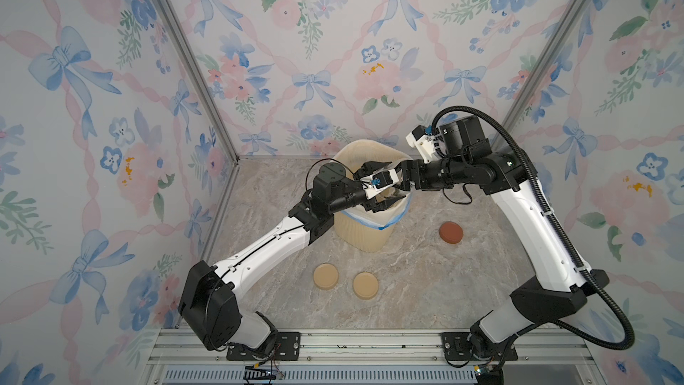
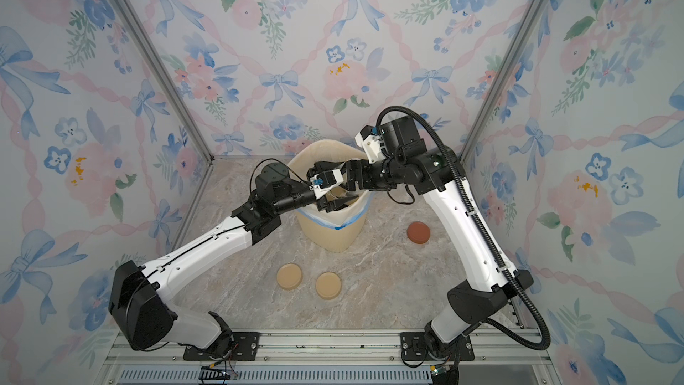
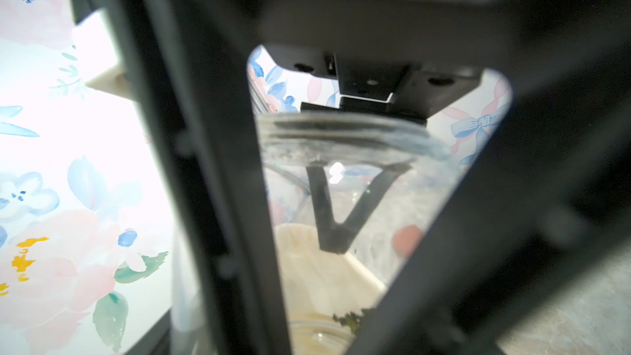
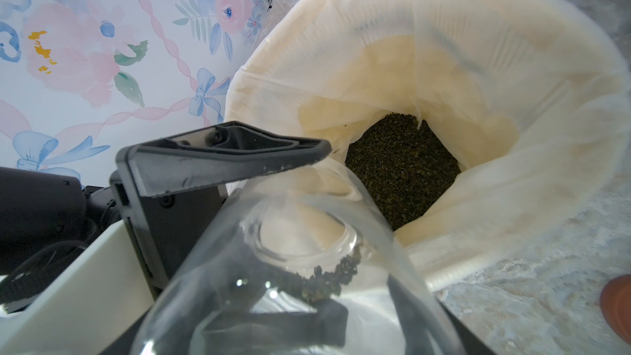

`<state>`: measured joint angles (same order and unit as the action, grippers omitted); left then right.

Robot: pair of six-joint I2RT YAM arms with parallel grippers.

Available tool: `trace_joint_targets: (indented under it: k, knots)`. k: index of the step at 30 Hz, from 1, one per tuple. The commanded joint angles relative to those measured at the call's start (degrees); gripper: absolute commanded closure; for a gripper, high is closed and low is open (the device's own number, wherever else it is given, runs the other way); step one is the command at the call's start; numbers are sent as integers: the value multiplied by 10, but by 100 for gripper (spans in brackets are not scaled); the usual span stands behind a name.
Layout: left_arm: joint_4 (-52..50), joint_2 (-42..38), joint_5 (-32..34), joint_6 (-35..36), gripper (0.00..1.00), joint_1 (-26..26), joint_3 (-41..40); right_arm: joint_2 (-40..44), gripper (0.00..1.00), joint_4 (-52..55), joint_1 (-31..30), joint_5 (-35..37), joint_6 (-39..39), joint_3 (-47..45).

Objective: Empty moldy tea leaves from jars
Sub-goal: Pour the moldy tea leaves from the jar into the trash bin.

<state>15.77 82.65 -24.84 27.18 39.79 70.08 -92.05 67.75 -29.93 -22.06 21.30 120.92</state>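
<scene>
A clear glass jar (image 4: 218,268) hangs tilted, mouth down, over the cream ribbed bin (image 4: 512,46). A small clump of dark moldy tea leaves (image 4: 327,278) clings at the jar's mouth, and a dark heap of leaves (image 4: 403,165) lies at the bottom of the bin liner. My right gripper (image 4: 312,302) is shut on the jar, its fingers showing through the glass. My left gripper (image 3: 314,302) is shut on the same jar (image 3: 341,138), one finger on either side. In both top views the two grippers (image 1: 386,203) (image 1: 374,172) meet above the bin (image 1: 370,235).
Two tan lids (image 1: 326,276) (image 1: 365,285) lie on the marble table in front of the bin. A reddish-brown lid (image 1: 451,232) lies to the bin's right. Floral walls close in on three sides.
</scene>
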Motion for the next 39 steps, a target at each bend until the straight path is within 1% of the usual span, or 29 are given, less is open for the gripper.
trace_joint_targets:
  k: [1,2,4,5,10,14,18,27,39]
  knots:
    - [50,-23,-9,-12,19,3,-1,18,28,-29,11,6,6,3]
    - [50,-23,-9,-13,13,3,-1,20,28,-29,12,10,4,4]
    - [50,-23,-3,-13,4,3,-2,21,30,-25,14,20,0,9]
    - [50,-23,-1,-12,2,3,-2,21,30,-21,15,26,-2,13]
    - [35,-20,15,-9,2,2,2,23,32,-8,16,60,-11,26]
    - [13,-10,8,-12,2,4,15,22,32,-16,16,56,-6,23]
    - [-4,-2,14,-11,2,4,28,21,32,-23,14,55,-3,24]
    - [-62,30,51,-12,2,25,85,30,33,-47,-3,70,2,8]
    - [-75,39,78,-24,2,29,98,32,34,-51,-8,68,3,-1]
